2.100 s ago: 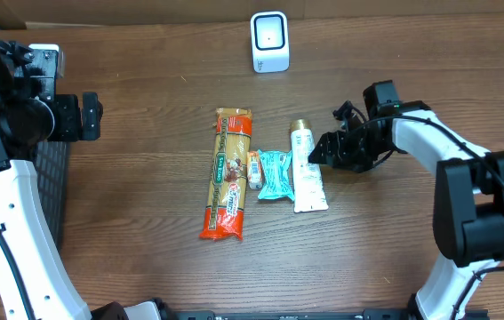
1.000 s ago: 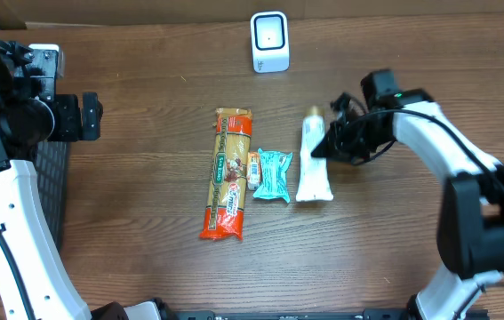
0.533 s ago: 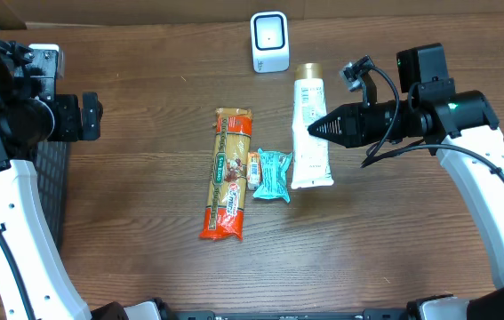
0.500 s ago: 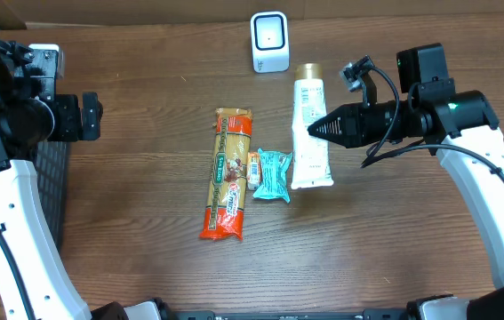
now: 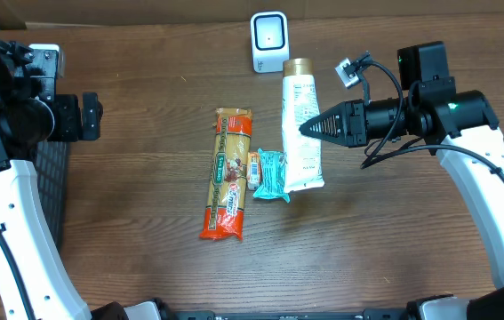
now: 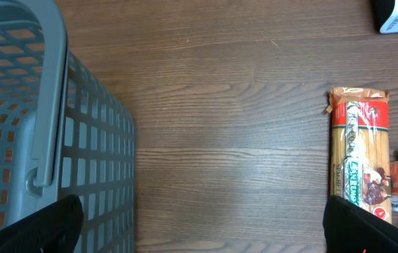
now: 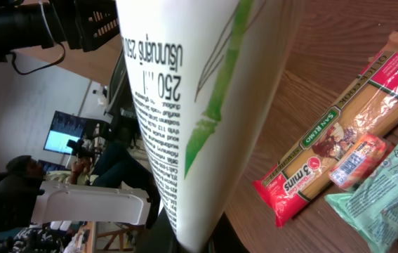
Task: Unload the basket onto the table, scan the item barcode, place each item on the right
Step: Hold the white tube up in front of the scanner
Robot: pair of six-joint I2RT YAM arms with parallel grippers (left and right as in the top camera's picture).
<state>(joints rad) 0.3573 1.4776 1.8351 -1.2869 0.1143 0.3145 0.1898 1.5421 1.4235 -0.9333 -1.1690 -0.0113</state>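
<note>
right gripper [image 5: 312, 130] clamped on a white tube [image 5: 300, 93], held up near the bench's far edge, cap beside the scanner [image 5: 269, 41] — left gripper [image 6: 206, 228] spread wide by a basket [image 6: 58, 140].

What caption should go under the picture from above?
Right tool holds a white plastic tube with a gold cap near the small white scanner.

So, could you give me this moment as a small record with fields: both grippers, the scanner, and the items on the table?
right gripper: shut on white tube, held above the table, gold cap toward scanner
left gripper: open, empty, beside grey basket
scanner: white, at the far table edge
on table: spaghetti pack, teal packet, small orange bar
</note>
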